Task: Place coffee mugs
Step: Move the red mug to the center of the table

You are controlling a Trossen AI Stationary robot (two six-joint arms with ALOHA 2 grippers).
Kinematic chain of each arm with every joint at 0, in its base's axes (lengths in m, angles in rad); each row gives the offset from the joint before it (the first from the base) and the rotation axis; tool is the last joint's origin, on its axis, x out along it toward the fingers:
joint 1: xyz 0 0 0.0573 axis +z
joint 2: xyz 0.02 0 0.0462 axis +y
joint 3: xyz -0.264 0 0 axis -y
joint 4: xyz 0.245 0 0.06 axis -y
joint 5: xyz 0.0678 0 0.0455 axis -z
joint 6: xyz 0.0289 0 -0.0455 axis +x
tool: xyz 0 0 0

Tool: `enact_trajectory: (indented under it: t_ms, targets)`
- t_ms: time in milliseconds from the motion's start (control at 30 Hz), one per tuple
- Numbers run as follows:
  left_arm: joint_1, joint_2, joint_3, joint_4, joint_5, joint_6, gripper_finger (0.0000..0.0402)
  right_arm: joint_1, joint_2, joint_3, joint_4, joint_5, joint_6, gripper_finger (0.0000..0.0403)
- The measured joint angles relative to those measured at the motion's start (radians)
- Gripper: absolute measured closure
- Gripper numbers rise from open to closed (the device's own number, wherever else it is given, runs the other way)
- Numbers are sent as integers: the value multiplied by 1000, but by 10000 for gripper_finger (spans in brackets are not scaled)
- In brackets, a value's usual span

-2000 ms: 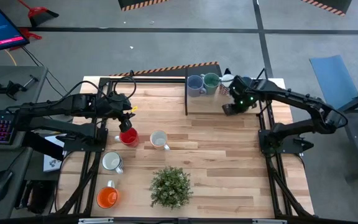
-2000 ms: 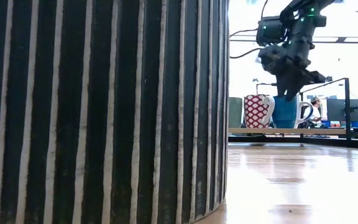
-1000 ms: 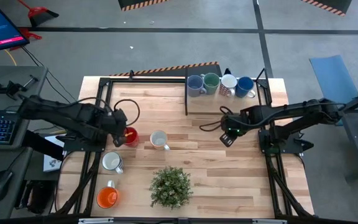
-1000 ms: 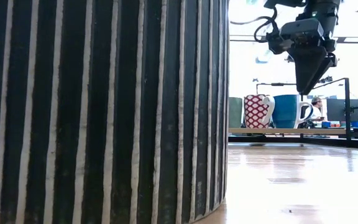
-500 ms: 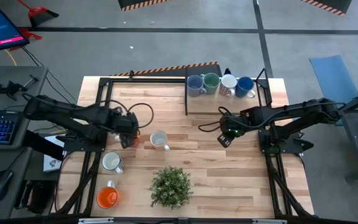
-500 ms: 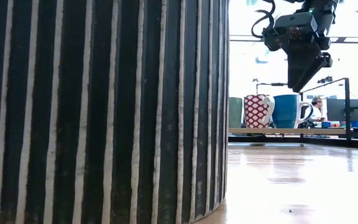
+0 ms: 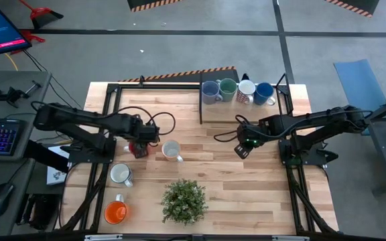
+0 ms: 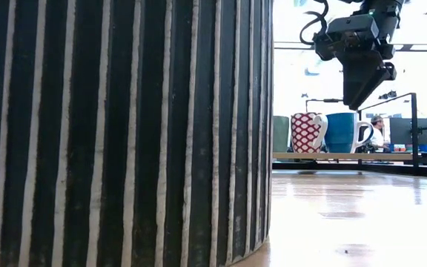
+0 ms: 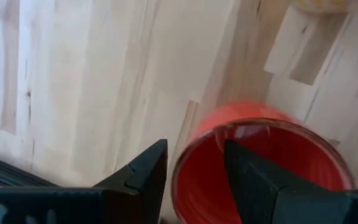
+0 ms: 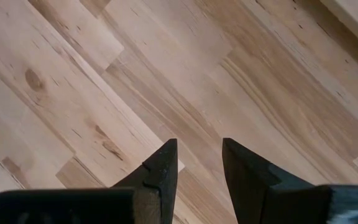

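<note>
Left gripper [image 7: 138, 146] sits over the red mug [image 7: 137, 148], at about 9 o'clock on the bench [image 7: 246, 194]. In the left wrist view the fingers [image 9: 143, 176] stand apart across the red mug's [image 9: 263, 162] rim: 1 outside the wall, 1 inside the cup. A gap shows on both sides of the rim, so the mug is straddled, not clamped, and it stands upright on the wood.

Right gripper [image 7: 241, 148] hangs above bare planks at about 2 o'clock, clear of every mug. Its fingers [image 10: 157, 171] stand a narrow way apart with nothing between them.

4 mugs line the raised shelf [image 7: 206, 114] at 12 o'clock: lavender-blue mug [image 7: 210, 92], green mug [image 7: 227, 88], white mug with red pattern [image 7: 245, 92], blue mug [image 7: 265, 93].

White mug [image 7: 171, 150] stands just beside the red one, toward centre. Cream mug [image 7: 120, 174] at 8 o'clock, orange mug [image 7: 115, 212] at 7 o'clock. Potted plant [image 7: 183, 201] at 6 o'clock.
</note>
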Motion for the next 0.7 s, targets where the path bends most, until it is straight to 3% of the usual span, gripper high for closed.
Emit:
enact_trajectory:
  t_ms: [367,700]
  targets:
    - [38,7,-6,32,56,104,254,85,0,0,-2,48,-6,297]
    - [43,9,-113,113,83,116,254,153,0,0,2,49,81,297]
